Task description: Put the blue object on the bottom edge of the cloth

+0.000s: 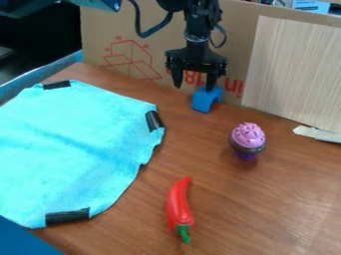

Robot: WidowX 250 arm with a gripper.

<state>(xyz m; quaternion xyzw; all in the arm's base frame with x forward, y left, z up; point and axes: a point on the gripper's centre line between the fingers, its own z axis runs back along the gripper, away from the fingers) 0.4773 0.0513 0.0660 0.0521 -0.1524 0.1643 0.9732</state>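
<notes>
Cardboard (100,40) backs a woodgrain table (233,214), light-blue cloth (73,139) spread on top; gripper (194,86) hangs pretty wide open, empty, right by the blue arch (200,99).

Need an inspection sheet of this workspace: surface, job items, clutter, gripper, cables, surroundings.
Surface: brown wood-grain table; damage: nothing seen.
Job items: blue object off the cloth, near the cardboard; cloth spread at left, black strips along its edges.
Clutter: red chili, cupcake, pale scrap at right.
Gripper: at the blue object, fingers apart, one overlapping its top in view; contact unclear.
Cables: black cable loops beside the arm, off the table.
Surroundings: cardboard behind, pale board against it.
</notes>
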